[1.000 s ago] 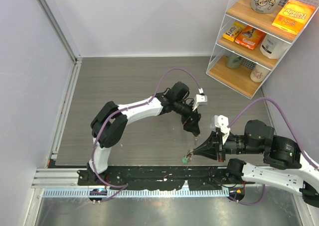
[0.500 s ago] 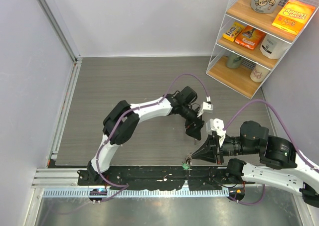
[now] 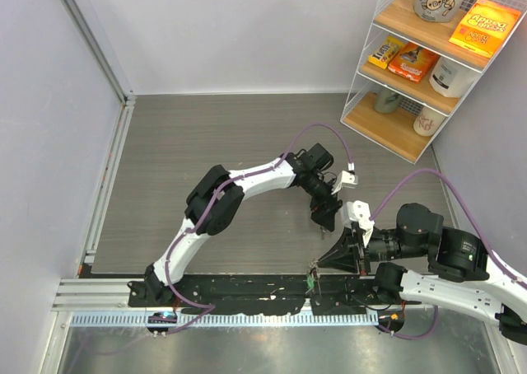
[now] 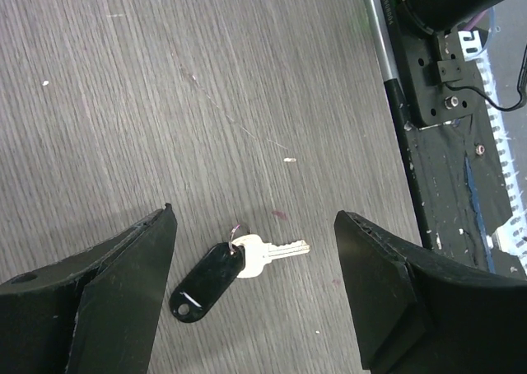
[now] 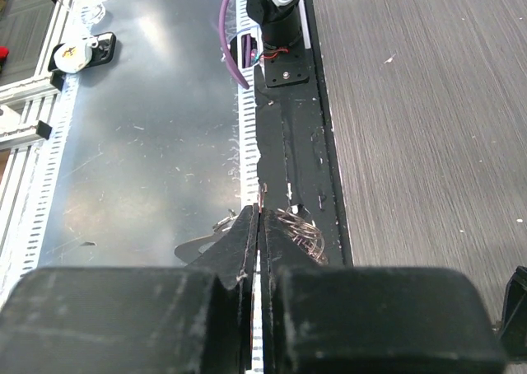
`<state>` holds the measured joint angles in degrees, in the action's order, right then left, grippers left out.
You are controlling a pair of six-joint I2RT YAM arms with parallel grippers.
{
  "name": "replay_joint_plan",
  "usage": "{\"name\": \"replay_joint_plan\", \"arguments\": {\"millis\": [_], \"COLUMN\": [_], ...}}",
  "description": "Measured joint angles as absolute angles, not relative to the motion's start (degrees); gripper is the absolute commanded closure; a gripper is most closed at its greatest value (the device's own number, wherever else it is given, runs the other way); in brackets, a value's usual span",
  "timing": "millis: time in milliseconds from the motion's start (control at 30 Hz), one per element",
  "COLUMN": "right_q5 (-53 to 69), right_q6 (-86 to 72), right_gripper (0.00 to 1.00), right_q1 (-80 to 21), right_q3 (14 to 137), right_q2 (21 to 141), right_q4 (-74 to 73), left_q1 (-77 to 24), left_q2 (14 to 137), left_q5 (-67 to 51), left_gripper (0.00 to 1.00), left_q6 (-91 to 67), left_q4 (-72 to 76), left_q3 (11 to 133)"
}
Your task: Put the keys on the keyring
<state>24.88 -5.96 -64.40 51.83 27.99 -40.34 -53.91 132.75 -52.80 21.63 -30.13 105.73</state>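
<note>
Below the left gripper, jaws released, a key lies on the worktop; right gripper clenches the keyring.

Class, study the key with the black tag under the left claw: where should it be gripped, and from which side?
Grip the key by its broad head, from straight above, the left claw closing on its edges. It lies flat on the table, and the head is wider than the blade.
</note>
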Motion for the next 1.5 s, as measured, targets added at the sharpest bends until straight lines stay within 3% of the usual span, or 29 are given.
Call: {"name": "replay_joint_plan", "arguments": {"millis": [1233,1400,1467,1500], "right_q5": [26.6,26.7,26.7,26.7], "right_q6": [-4.7,-4.7,-4.7,-4.7], "right_gripper": [0.95,0.94,0.94,0.95], "right_q1": [-64.4,-64.4,-64.4,-64.4], "right_q3": [51.5,51.5,51.5,51.5], "right_q2": [28.0,28.0,28.0,28.0], "right_q4": [-40.4,-40.3,-40.3,-40.3], "left_q1": [-53.9,-53.9,-53.9,-53.9], "left_q2": [138.0,138.1,138.2,138.2], "left_q5": [-54.1,-54.1,-54.1,-54.0], "left_gripper": [0.61,0.70,0.87,0.90], "left_q6": [27.7,28.1,28.5,28.7], "left_q4": [-37.6,-38.4,-38.7,-38.9], "left_q3": [109.3,109.3,109.3,109.3]}}
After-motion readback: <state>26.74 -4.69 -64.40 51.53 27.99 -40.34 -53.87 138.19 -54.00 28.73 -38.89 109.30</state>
